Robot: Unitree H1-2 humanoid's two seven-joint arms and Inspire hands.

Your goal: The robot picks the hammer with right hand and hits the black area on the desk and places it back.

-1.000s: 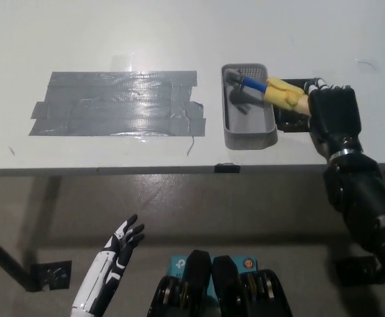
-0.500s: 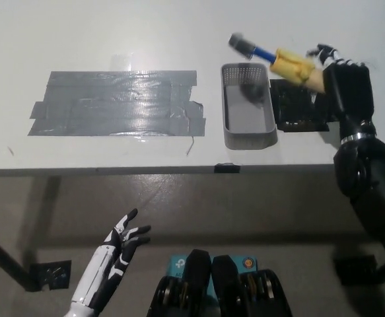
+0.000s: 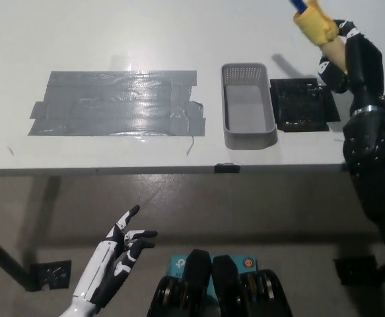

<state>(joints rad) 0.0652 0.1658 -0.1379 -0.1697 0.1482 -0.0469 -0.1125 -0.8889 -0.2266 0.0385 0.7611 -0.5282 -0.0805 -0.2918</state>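
Observation:
My black right hand is shut on the hammer, gripping its wooden handle below the yellow collar. The hammer is raised high at the top right, and its head is cut off by the picture's top edge. It hangs above the far right of the white desk, behind the small black pad. The grey basket stands empty left of that pad. A wide patch of dark grey tape lies on the desk's left half. My white left hand rests open below the desk's front edge.
The desk's front edge runs across the picture's middle, with floor below it. A small black clip sits on that edge beneath the basket. A black bracket lies on the floor at lower left.
My right hand has lifted the hammer out of the basket and carried it up and to the right, its head now past the top edge. The left hand shifted slightly.

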